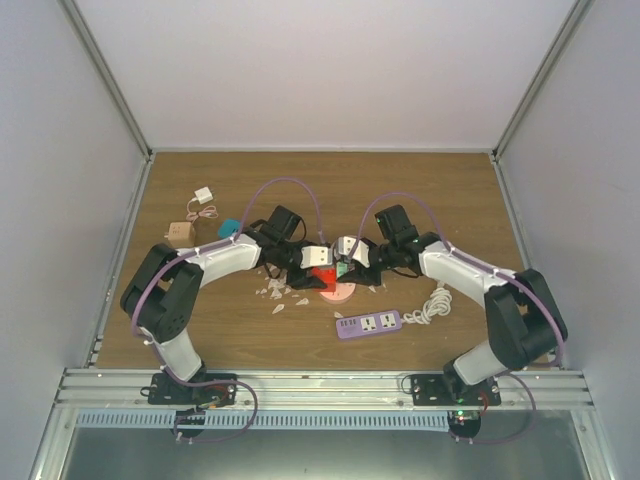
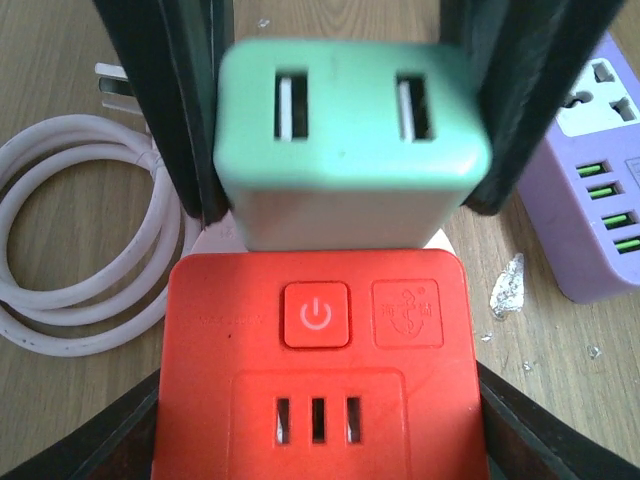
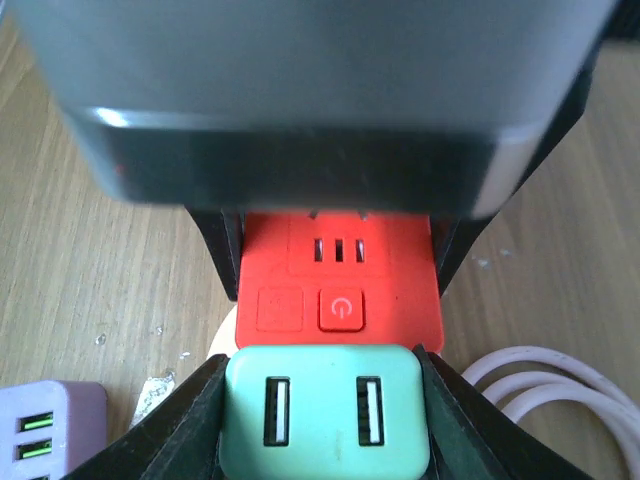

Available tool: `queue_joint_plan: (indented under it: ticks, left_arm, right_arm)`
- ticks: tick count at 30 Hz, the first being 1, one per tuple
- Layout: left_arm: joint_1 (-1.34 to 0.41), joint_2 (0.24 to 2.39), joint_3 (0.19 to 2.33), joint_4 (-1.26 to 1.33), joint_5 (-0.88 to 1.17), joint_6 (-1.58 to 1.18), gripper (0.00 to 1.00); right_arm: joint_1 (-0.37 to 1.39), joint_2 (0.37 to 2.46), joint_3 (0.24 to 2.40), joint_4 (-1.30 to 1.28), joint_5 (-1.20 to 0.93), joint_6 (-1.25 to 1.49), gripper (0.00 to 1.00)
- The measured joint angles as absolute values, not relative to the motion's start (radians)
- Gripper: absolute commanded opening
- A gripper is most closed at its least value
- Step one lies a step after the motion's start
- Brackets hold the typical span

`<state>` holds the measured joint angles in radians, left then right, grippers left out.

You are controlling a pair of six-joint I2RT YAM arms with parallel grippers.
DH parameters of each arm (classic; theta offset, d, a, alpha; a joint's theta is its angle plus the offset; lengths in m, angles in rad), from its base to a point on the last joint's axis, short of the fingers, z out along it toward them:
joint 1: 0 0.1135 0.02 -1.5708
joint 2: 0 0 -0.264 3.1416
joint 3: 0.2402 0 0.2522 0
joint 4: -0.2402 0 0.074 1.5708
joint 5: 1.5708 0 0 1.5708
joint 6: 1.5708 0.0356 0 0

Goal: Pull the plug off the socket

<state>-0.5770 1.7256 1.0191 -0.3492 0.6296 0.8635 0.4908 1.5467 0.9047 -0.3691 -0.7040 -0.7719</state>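
Observation:
A red socket block (image 1: pixel 322 277) with a power button meets a mint-green two-port USB plug (image 1: pixel 341 268) at the table's middle. My left gripper (image 1: pixel 316 262) is shut on the red socket (image 2: pixel 316 370), one dark finger (image 2: pixel 100 445) on each side. My right gripper (image 1: pixel 349 258) is shut on the green plug (image 3: pixel 325 415), its fingers (image 3: pixel 170 430) flanking it. The plug (image 2: pixel 350 140) sits flush against the socket's end, with no gap showing. The socket also shows in the right wrist view (image 3: pixel 340 270).
A purple power strip (image 1: pixel 368 324) lies near the front, with a coiled white cable (image 1: pixel 432 305) to its right. A pink disc (image 1: pixel 338 292) and white scraps (image 1: pixel 275 292) lie under the grippers. A white charger (image 1: pixel 203 196), brown box (image 1: pixel 181 232) and teal item (image 1: pixel 229 228) sit back left.

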Motion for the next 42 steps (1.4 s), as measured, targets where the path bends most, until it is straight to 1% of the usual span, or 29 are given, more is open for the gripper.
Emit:
queue_joint_plan:
  ticks: [4,6,7,8,13,16,18,22,27,31,36,42]
  left_arm:
    - [-0.575,1.732,1.031,-0.366,0.627,0.863,0.27]
    - [-0.575,1.732,1.032,-0.367,0.627,0.864,0.33]
    - [-0.575,1.732,1.032,-0.367,0.627,0.863,0.36]
    - [-0.575,1.732,1.032,-0.368,0.627,0.863,0.42]
    - [-0.567,1.728,1.035,-0.371,0.628,0.862,0.74]
    - [-0.563,1.724,1.037,-0.39,0.617,0.85,0.84]
    - [-0.552,1.72,1.037,-0.413,0.614,0.838,0.86]
    - [-0.522,1.683,1.045,-0.427,0.636,0.802,0.85]
    - [-0.479,1.64,1.1,-0.427,0.729,0.749,0.78]
    - [-0.471,1.622,1.15,-0.421,0.831,0.699,0.74]
    - [-0.471,1.622,1.194,-0.399,0.932,0.617,0.66]
    - [-0.471,1.622,1.218,-0.374,1.011,0.549,0.57]
  right_arm:
    - [0.502,1.499,0.897,-0.362,-0.688,-0.787,0.08]
    - [0.501,1.501,0.897,-0.363,-0.69,-0.785,0.08]
    - [0.5,1.503,0.898,-0.363,-0.693,-0.785,0.08]
    - [0.496,1.507,0.901,-0.366,-0.698,-0.781,0.08]
    - [0.456,1.547,0.92,-0.372,-0.751,-0.763,0.08]
    - [0.43,1.552,0.931,-0.365,-0.796,-0.744,0.08]
    - [0.413,1.552,0.945,-0.362,-0.826,-0.73,0.09]
    - [0.373,1.553,0.987,-0.354,-0.904,-0.698,0.09]
    - [0.322,1.553,1.026,-0.335,-1.019,-0.65,0.11]
    - [0.315,1.552,1.043,-0.295,-1.122,-0.596,0.11]
    - [0.315,1.551,1.043,-0.234,-1.211,-0.518,0.12]
    - [0.315,1.551,1.044,-0.174,-1.251,-0.45,0.12]
